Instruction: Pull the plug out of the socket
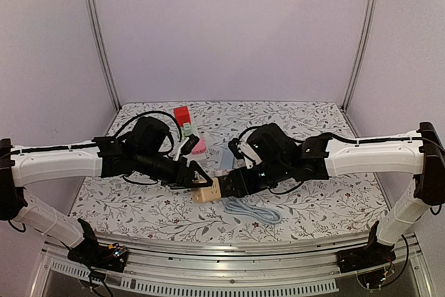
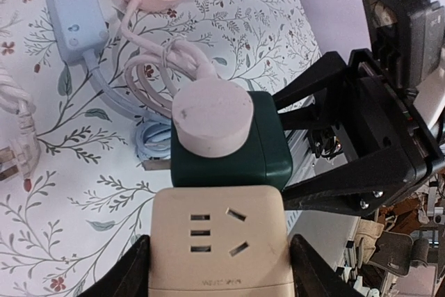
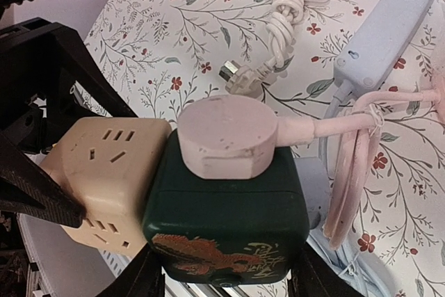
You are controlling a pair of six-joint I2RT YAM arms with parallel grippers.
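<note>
Held clear of the floral counter near its front middle, both arms folded in and meeting tip to tip. Closed on the beige cube socket with the left end effector, fingers flat against two opposite sides, one outlet face turned up. Closed likewise on the dark green cube adapter with the right end effector, clamped across its lower sides. Pressed face to face, beige cube on the left, green cube on the right, seam upright between them; no prongs visible at that seam, so presumably fully seated. Joint axis left to right, straight along the line between the two end effectors: by that reading, a pull apart along the line, not a lift. Equally near, both arms, each gripping its own half. Seated on the green cube's top face, a round pink plug, touched by neither end effector, with its pink cord trailing right and looping down toward the counter; cannot tell for sure whether the task means this plug or the green cube. Lying flat below, well apart from the held pair, a pale blue power strip and a loose white plug
</note>
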